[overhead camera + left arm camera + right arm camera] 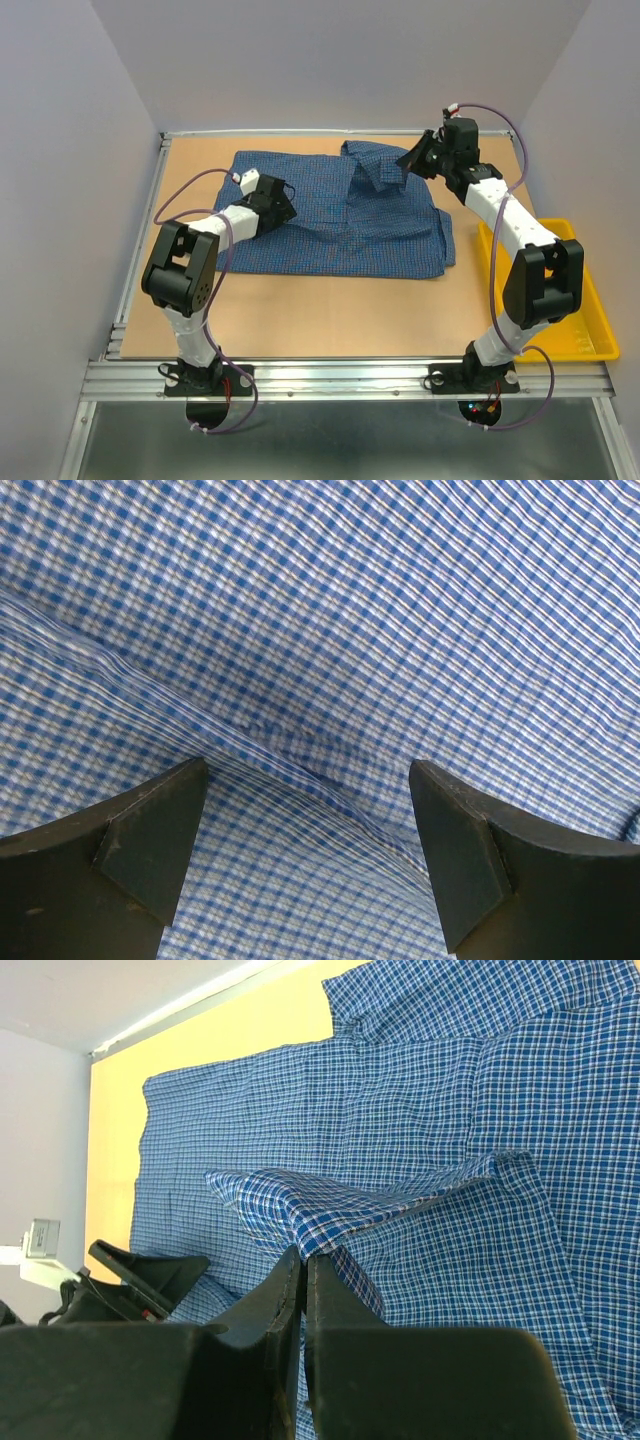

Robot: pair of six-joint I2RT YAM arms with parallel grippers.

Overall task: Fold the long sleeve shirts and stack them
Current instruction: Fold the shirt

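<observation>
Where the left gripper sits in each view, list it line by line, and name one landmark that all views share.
Top external: left gripper left of centre, open over the left part of the shirt.
Left wrist: left gripper at the bottom edge, fingers apart, checked cloth between them.
Right wrist: left gripper small, at the lower left.
Shared landmark: the blue checked shirt, visible in all three views.
</observation>
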